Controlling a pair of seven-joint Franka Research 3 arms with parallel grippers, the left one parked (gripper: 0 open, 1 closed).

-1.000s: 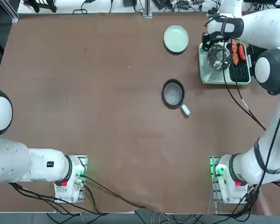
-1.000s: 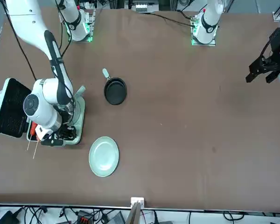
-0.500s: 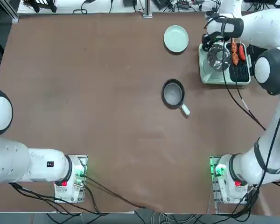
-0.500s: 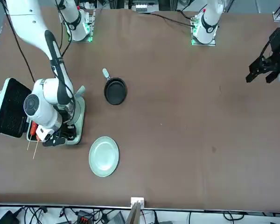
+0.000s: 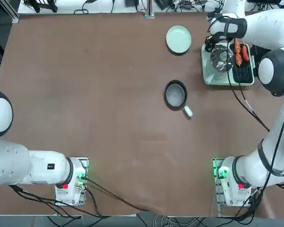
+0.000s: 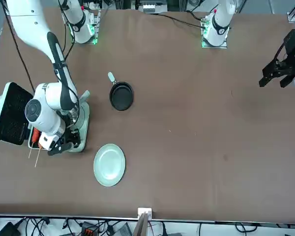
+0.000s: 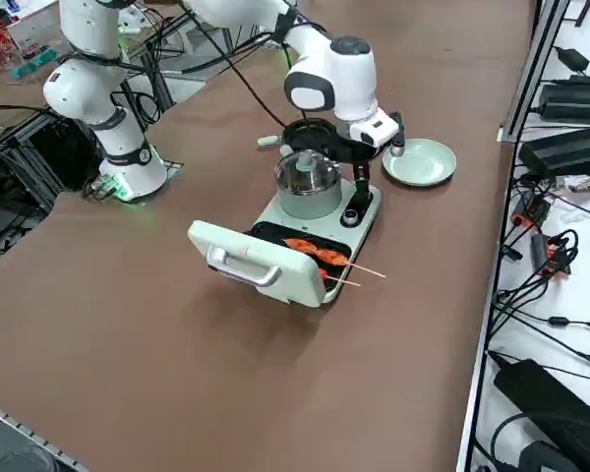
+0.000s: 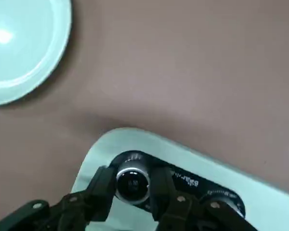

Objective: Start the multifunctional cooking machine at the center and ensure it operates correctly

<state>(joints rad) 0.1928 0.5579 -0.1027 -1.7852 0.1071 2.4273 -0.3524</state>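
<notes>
Wrist view puts the right claw (image 8: 132, 192) directly over a corner of the multifunctional cooking machine (image 8: 192, 161), its two black fingers (image 8: 164, 190) pinching the small round knob (image 8: 132, 182) from either side. The knob has a ribbed metallic rim and sits in a black control strip on the machine's pale green-white body. White lettering runs along that strip beside the knob, but it is too small and slanted to read. A second round control (image 8: 229, 204) shows further along the same strip, partly hidden by a finger.

From overhead, the machine (image 5: 227, 64) stands at the far right of the brown table (image 5: 94, 94), not at its middle, with the claw (image 5: 209, 43) at the machine's far corner, the one nearest the plate. The round glass-lidded pot (image 5: 221, 58) takes the half nearer the table's centre, and the black grill plate (image 5: 243, 71) beside it carries reddish-orange skewered sausages (image 5: 238, 53). In the side view the hinged lid (image 7: 251, 261) lies folded open, handle outward, and the skewer sticks (image 7: 359, 272) poke out past the machine's edge.

A round pale green plate (image 5: 178, 39) rests just beside the machine, apart from it. A small black frying pan (image 5: 175, 94) with a white handle sits nearer the table's centre, well apart from both. No brand name can be read on any of them.
</notes>
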